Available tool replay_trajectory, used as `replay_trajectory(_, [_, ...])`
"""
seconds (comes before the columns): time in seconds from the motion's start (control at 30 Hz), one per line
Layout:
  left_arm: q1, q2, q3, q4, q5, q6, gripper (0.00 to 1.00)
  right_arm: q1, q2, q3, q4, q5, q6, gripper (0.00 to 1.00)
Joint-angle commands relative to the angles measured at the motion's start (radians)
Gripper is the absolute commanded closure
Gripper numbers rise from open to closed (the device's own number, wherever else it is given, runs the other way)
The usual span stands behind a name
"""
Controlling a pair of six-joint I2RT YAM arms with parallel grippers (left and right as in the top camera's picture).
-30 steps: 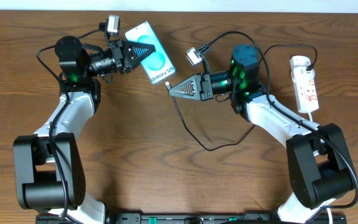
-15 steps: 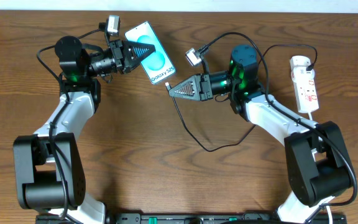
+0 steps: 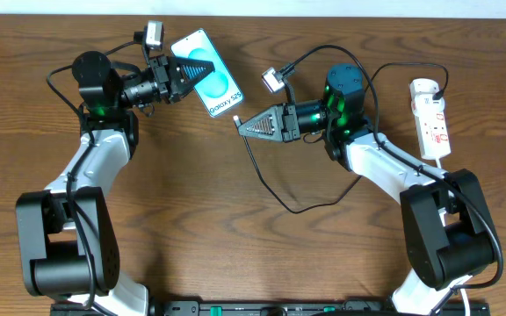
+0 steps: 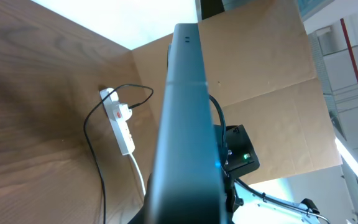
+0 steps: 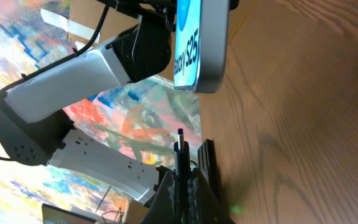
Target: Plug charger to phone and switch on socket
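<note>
My left gripper is shut on the phone, teal screen with "Galaxy S25" text, held above the table at the back centre. In the left wrist view the phone's dark edge fills the middle. My right gripper is shut on the charger's connector tip, which points at the phone's bottom end with a short gap between them. The black charger cable loops over the table. The white socket lies at the far right; it also shows in the left wrist view.
A black lead runs from the socket's top toward the right arm. Brown cardboard stands at the right side of the table. The wooden table extends toward the front.
My left gripper has moved the phone slightly left and back. The right gripper with the connector has stayed nearly still.
</note>
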Motion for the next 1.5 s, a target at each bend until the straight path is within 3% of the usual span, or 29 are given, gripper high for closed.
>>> replay_trajectory(0.0, [0.003, -0.01, 0.036, -0.018, 0.018, 0.02, 0.93, 0.003, 0.008, 0.006, 0.005, -0.01, 0.002, 0.99])
replay_trajectory(1.47, [-0.001, -0.01, 0.036, -0.079, 0.045, 0.057, 0.93, 0.025, 0.008, 0.006, 0.003, 0.016, -0.007, 0.99])
